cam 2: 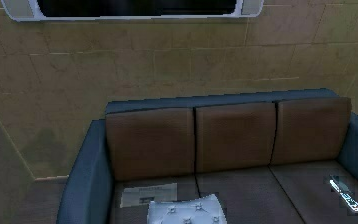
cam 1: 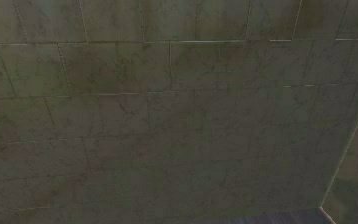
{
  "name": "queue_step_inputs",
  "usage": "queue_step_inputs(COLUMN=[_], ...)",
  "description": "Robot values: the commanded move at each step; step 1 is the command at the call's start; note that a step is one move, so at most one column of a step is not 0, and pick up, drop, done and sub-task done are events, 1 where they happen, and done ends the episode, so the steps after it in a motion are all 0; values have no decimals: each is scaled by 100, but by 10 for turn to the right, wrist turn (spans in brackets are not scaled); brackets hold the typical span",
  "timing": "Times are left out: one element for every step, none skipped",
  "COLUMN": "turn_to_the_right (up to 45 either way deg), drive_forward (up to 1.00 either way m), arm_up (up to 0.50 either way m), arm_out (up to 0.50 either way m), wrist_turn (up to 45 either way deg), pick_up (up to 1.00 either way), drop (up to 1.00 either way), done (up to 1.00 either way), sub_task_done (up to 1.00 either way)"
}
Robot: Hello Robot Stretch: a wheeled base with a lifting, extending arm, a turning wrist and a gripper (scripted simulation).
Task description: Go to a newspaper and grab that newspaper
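Observation:
A flat grey printed sheet that looks like a newspaper [cam 2: 149, 195] lies on the left seat of a sofa [cam 2: 92, 165] in the arm side view. Just in front of it, at the seat's front edge, lies a pale patterned cushion or folded cloth [cam 2: 185, 213].
The sofa has a blue-grey frame and three brown back cushions [cam 2: 235, 135]. A small dark remote-like object [cam 2: 344, 188] lies on the right seat. A white-framed dark panel [cam 2: 137, 9] hangs on the tan wall above. The forward view faces a dark tiled wall [cam 1: 167, 110] close ahead.

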Motion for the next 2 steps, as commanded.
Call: queue_step_inputs(turn_to_the_right=[0, 0], drive_forward=[0, 0], arm_up=[42, 0], arm_out=[0, 46], wrist_turn=[0, 0], pick_up=[0, 0], drop=[0, 0], done=[0, 0], sub_task_done=[0, 0])
